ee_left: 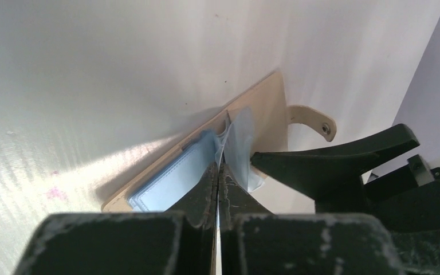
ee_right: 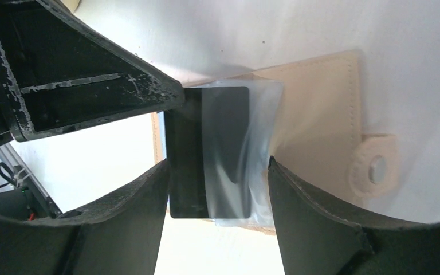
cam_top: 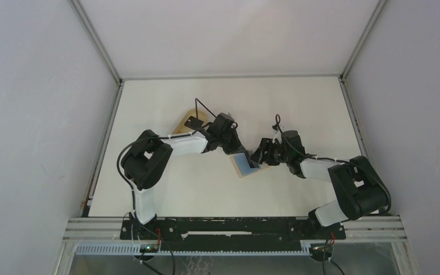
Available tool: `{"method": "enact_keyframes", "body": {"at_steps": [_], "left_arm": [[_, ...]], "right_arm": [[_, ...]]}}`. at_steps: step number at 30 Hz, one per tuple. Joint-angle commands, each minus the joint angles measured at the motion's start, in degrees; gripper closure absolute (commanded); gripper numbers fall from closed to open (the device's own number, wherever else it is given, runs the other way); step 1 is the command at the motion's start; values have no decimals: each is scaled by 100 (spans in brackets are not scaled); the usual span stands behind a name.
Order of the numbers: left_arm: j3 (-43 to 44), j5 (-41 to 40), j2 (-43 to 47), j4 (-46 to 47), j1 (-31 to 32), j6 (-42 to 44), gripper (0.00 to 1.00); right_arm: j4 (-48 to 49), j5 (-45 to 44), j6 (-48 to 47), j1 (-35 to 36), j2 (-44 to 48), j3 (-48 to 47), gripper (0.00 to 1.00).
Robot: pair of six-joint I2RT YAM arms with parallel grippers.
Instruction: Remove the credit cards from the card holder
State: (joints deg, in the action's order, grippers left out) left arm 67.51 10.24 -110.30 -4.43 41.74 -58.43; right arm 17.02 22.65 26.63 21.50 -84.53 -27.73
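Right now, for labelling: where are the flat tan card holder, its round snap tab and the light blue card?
flat tan card holder [ee_right: 321,109]: right wrist view, bare face
round snap tab [ee_right: 358,171]: right wrist view, ring
light blue card [ee_left: 169,179]: left wrist view, flat face

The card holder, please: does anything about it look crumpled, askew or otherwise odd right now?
Yes. A translucent film at the mouth of the card holder is buckled and lifted off it, with a dark card pinched in the shut left claw. The card sits partly within the film, between the fingers of the open right claw.
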Motion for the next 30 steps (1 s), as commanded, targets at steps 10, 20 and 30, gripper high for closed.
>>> {"method": "enact_keyframes", "body": {"at_steps": [10,20,30], "left_arm": [[-430,340,658,-208,-376,1223,100],[-275,753,938,-604,-478,1863,100],[17,386,1694,-2247,-829,2551,100]], "right_arm": [[366,286,371,-418,51,267,26],[106,-73,270,-268,37,208,33],[-134,-317,219,-176,-131,58,34]]}}
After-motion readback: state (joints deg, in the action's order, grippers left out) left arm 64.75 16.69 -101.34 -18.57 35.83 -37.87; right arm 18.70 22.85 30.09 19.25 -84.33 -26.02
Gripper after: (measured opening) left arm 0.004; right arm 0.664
